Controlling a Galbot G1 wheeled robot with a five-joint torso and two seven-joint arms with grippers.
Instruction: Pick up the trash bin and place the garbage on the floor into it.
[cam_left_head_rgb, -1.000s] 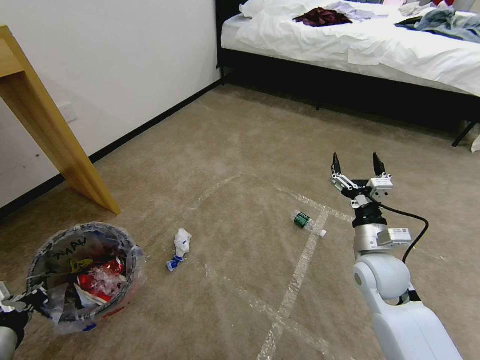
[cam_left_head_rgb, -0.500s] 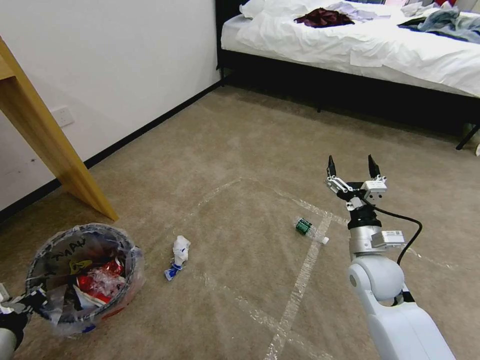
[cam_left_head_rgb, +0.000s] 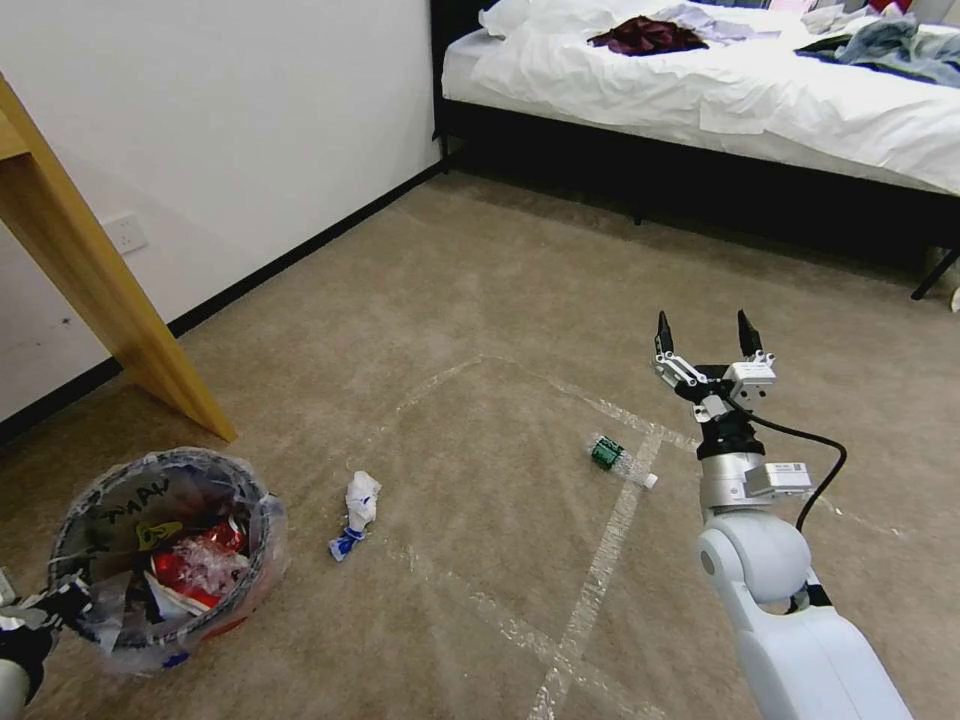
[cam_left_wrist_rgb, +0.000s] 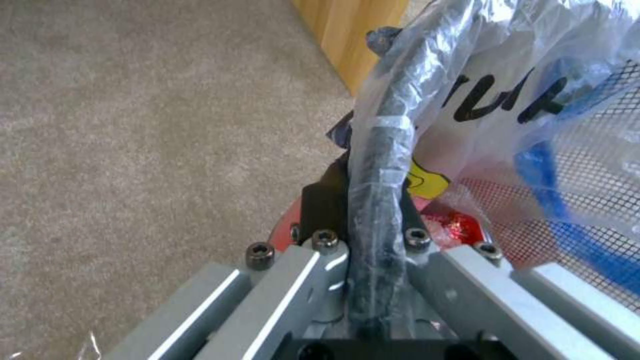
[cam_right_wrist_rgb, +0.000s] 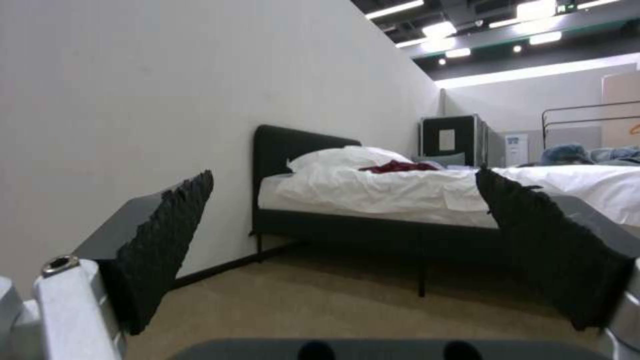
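The left gripper (cam_left_wrist_rgb: 377, 250) clamps the rim of the bin (cam_left_head_rgb: 165, 555) at 8 o'clock, its bag lettered "MAU", while the right gripper (cam_left_head_rgb: 705, 335) stays spread above the green-labelled bottle (cam_left_head_rgb: 620, 460), unmoved.

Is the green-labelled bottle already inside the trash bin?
No, the bottle lies on the floor, far from the trash bin that the left gripper holds.

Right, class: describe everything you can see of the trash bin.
The trash bin is small and round, with black mesh walls and a dark rim, lined with a crinkled clear bag bearing black lettering. It stands upright at the robot's left, near the wooden leg. Red wrappers, clear plastic and something yellow lie inside. The left pincer is shut on its rim.
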